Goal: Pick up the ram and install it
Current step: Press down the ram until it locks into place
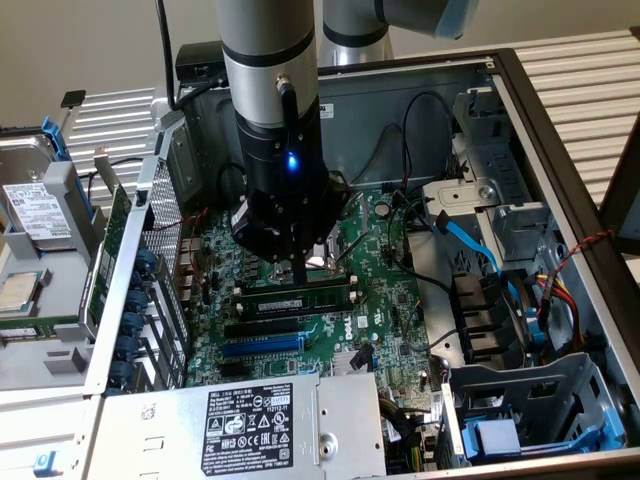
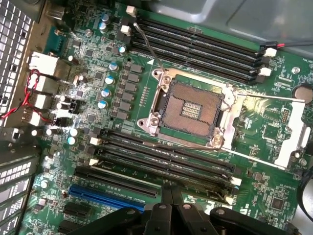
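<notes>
Gripper (image 1: 300,272) hangs low over the motherboard (image 1: 385,300), fingers close together, tips right at the ram (image 1: 300,296); can't tell if they actually grip it. Ram lies along a slot below the CPU socket (image 2: 188,105), green stick with black chips, apparently seated in the slot. From the exterior view's left: hard drive (image 1: 35,210), blue slot (image 1: 262,346), gripper, blue cable (image 1: 468,240), drive cage (image 1: 520,400). Wrist view: empty black slots (image 2: 195,49), blue slot (image 2: 105,198).
</notes>
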You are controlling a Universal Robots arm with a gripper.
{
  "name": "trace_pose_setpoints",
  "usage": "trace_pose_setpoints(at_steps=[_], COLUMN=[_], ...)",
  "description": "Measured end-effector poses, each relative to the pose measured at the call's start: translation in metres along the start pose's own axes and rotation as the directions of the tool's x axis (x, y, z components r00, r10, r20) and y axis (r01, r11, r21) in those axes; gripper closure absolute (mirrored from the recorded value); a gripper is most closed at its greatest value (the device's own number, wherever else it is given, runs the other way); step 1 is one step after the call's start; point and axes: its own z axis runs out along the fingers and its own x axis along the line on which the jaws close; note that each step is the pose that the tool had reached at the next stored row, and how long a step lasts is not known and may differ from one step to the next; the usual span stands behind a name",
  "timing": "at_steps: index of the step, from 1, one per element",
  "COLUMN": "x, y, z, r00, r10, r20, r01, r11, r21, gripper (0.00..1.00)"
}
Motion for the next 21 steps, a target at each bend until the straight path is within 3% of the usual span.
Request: trace_pose_setpoints(at_steps=[7, 12, 18, 21], x=[0.0, 0.0, 0.0, 0.0], y=[0.0, 0.0, 0.0, 0.0], z=[0.0, 0.0, 0.0, 0.0], r00=[0.9941, 0.9834, 0.9656, 0.9655], r10=[0.108, 0.181, 0.26, 0.26], r20=[0.0007, 0.0013, 0.0021, 0.0021], r01=[-0.108, -0.181, -0.26, -0.26], r11=[0.9941, 0.9834, 0.9656, 0.9655], r21=[0.0025, 0.0043, 0.006, 0.0061], gripper=[0.9, 0.9, 0.9, 0.9])
